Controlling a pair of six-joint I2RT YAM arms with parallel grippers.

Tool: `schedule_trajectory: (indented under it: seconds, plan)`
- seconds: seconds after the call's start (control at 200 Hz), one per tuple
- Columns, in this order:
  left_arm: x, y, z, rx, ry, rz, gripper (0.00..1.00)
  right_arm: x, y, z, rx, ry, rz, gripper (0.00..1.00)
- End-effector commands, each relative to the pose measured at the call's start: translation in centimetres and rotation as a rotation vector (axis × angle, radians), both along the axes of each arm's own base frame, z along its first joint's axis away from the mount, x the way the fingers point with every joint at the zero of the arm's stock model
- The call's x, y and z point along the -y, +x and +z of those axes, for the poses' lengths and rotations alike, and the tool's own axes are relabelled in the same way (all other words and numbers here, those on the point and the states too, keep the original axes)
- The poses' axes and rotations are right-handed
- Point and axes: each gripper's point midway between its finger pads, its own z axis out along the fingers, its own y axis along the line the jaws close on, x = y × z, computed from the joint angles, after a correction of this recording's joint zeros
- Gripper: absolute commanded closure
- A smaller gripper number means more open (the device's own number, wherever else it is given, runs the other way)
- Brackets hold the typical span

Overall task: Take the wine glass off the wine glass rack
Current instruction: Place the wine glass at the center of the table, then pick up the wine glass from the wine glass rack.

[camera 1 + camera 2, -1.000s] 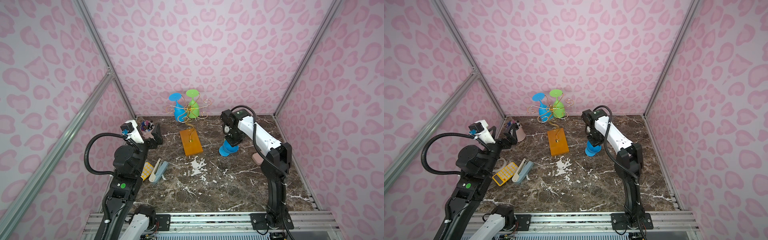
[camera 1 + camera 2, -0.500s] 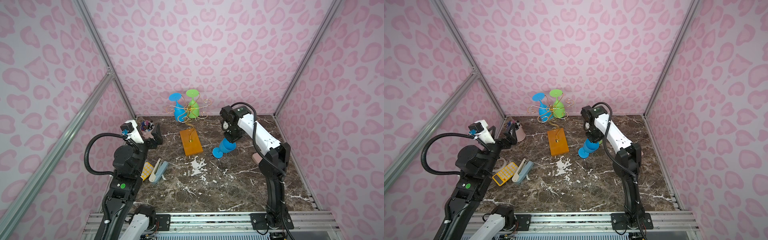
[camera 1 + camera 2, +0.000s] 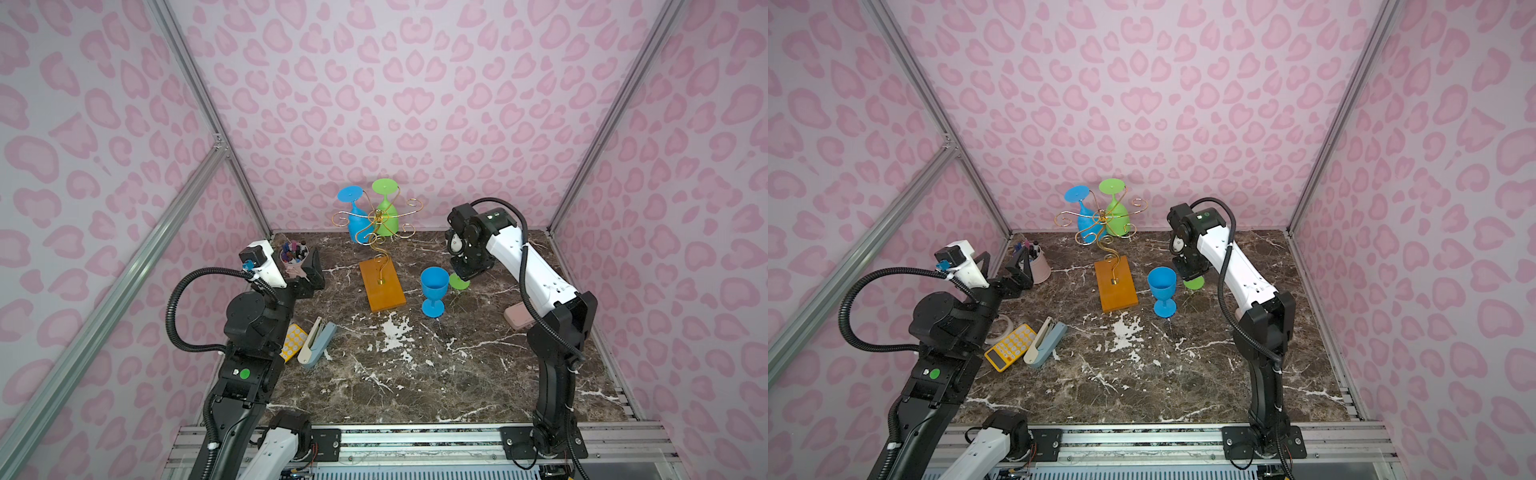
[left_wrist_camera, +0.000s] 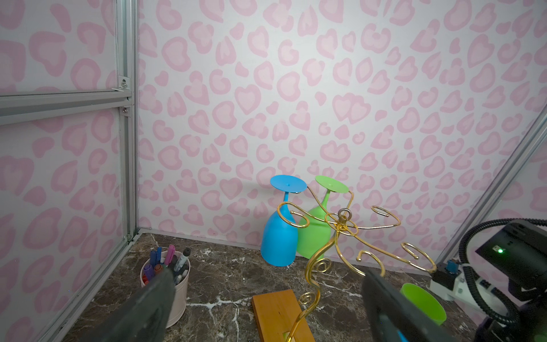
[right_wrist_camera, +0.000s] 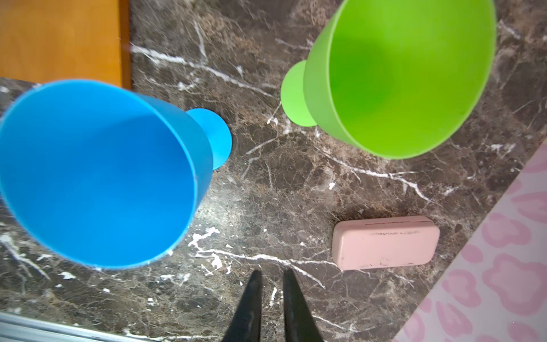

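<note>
Progress about half, judging by layout: blue glass [image 3: 434, 284] and green glass [image 5: 408, 74] upright on tabletop [image 3: 415, 374] just below right end effector [image 5: 272, 274], slightly parted, gripping nothing. Left to do: two hanging glasses [image 3: 356, 226] on rack [image 3: 382, 291], ahead of left end effector [image 4: 268, 277], spread wide, empty.

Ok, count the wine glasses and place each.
4. On the rack: hanging blue glass, hanging green glass. On the table: standing blue glass, standing green glass, partly under the right gripper.
</note>
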Motion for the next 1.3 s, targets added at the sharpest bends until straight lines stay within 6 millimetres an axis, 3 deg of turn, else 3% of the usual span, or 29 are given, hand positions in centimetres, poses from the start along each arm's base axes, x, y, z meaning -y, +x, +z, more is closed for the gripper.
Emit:
schedule_trajectory:
  seconds: [0.0, 0.165, 0.365, 0.575, 0.79, 0.815, 1.03, 1.185, 1.295]
  plan:
    - [-0.2, -0.1, 0.9, 0.032, -0.01, 0.012, 0.0, -1.7, 0.2, 1.0, 0.032, 0.086, 0.007, 0.79]
    - [-0.5, 0.3, 0.4, 0.011, -0.016, 0.03, 0.0, -2.7, 0.2, 2.6, 0.099, 0.164, 0.002, 0.75]
    - [-1.8, 1.9, 0.2, -0.055, -0.137, 0.067, 0.02, -2.3, 0.9, 7.8, 0.355, 0.271, -0.039, 0.63]
    - [-2.9, 6.4, 0.3, -0.134, -0.425, -0.096, 0.03, -0.8, -0.6, 14.9, 0.709, 0.46, -0.059, 0.35]
    - [-2.0, 11.3, 1.2, -0.239, -0.561, -0.318, 0.08, 0.4, -2.1, 19.9, 0.878, 0.615, -0.06, 0.24]
    - [-1.7, 11.8, 1.2, -0.254, -0.57, -0.352, 0.1, 0.4, -2.1, 18.8, 0.862, 0.612, -0.064, 0.23]
    - [0.1, 17.1, -0.4, -0.399, -0.659, -0.549, 0.18, 1.3, -2.9, 19.9, 0.928, 0.632, -0.073, 0.16]
    - [0.5, 19.6, -1.7, -0.451, -0.682, -0.578, 0.24, 1.6, -3.4, 19.8, 0.941, 0.641, -0.071, 0.13]
    - [2.3, 21.2, -2.6, -0.495, -0.678, -0.637, 0.28, 1.6, -3.5, 19.5, 0.938, 0.646, -0.068, 0.12]
